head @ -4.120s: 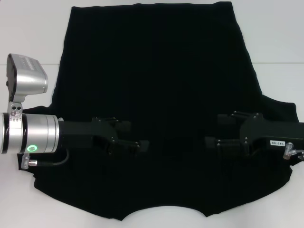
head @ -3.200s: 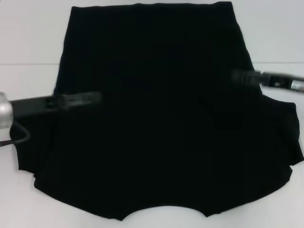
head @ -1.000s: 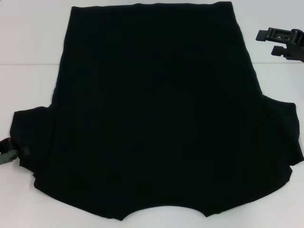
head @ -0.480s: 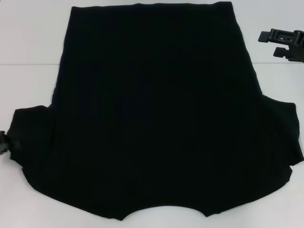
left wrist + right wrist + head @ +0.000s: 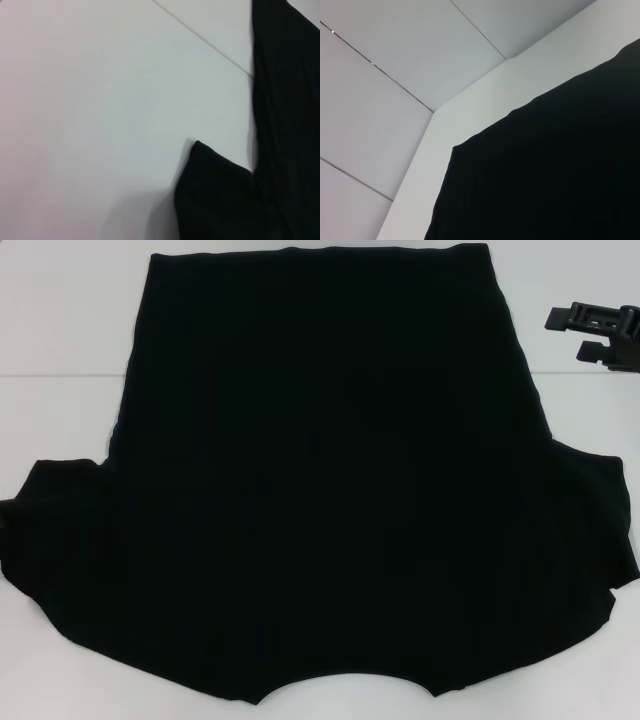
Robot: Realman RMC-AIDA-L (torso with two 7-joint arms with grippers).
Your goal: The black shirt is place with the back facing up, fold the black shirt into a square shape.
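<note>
table (image 5: 60, 350): white, thin seam | wall (image 5: 395, 45): pale panels, thin joints

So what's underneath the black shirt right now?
The black shirt lies flat on the white table. Only table shows around it; anything beneath is covered.

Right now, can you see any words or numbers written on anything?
No, none can be read.
The large plain black cotton shirt shows only bare black cloth.
The right tool, hovering past the shirt's far right corner, shows no label.
The white table is blank too.
</note>
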